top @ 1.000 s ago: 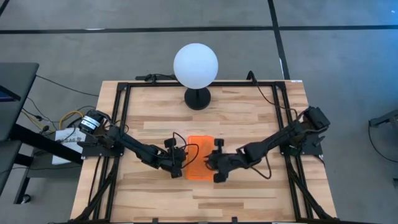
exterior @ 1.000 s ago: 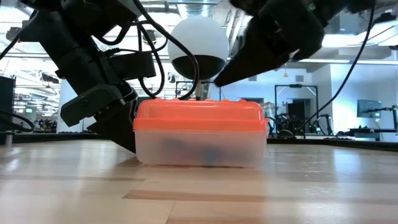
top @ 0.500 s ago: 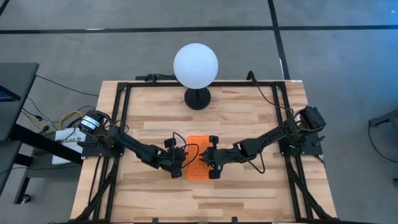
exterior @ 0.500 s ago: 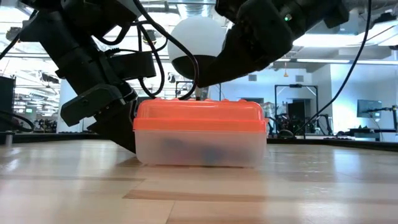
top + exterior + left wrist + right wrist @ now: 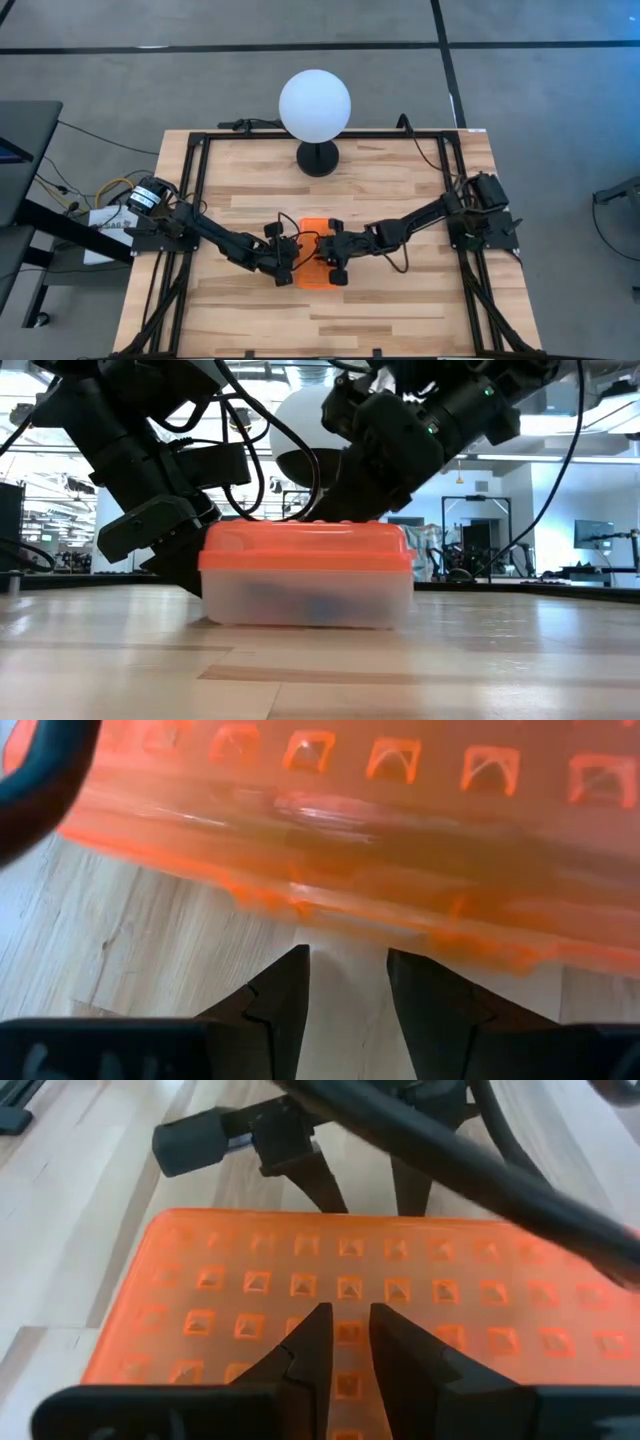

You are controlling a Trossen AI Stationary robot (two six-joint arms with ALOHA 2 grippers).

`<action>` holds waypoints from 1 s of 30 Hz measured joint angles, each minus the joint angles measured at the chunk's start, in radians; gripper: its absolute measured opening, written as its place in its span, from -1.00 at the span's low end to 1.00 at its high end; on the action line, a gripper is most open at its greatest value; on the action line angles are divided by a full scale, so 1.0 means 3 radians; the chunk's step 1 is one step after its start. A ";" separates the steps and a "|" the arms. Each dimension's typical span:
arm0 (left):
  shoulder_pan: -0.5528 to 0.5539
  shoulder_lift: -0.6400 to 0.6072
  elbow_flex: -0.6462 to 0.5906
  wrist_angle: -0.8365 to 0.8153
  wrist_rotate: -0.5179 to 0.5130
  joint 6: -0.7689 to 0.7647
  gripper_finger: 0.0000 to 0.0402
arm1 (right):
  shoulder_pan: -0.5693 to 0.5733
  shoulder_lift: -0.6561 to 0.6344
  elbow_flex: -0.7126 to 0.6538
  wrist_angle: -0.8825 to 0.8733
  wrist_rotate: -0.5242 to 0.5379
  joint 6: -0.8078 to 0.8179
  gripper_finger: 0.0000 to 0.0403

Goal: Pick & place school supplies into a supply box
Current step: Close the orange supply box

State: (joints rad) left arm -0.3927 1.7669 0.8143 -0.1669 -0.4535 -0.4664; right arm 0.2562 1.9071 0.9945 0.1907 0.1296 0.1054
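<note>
my right hand (image 5: 345,1342), fingers nearly together, rests on the box (image 5: 312,262) lid; my left hand (image 5: 346,995), spread, braces its left end.

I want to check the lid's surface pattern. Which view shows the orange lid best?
The right wrist view: the orange lid fills it, its grid of square dimples clear. The low view shows it edge-on, the left wrist view only its side and a few dimples, the high view a small patch between the arms.
</note>
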 joint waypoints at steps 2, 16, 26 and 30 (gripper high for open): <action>0.0000 0.0001 0.0000 0.0001 0.0000 0.0000 -0.32 | -0.0016 0.0013 0.0001 0.0003 -0.0001 0.0000 -0.67; -0.0004 0.0006 0.0002 -0.0044 -0.0114 -0.0044 -0.32 | -0.0039 0.0009 -0.0002 -0.0106 -0.0178 -0.0002 -0.67; -0.0027 -0.0008 -0.0005 -0.0032 -0.0214 0.0003 -0.32 | 0.0024 -0.0210 -0.0029 -0.0269 -0.0065 -0.0116 -0.67; -0.0028 -0.0009 -0.0005 -0.0034 -0.0215 0.0003 -0.32 | 0.0078 -0.0367 -0.0047 -0.0412 -0.0039 -0.0178 -0.67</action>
State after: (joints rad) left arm -0.4011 1.7641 0.8127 -0.1772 -0.5179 -0.4656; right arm 0.2796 1.7969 0.9805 0.0671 0.1180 0.0520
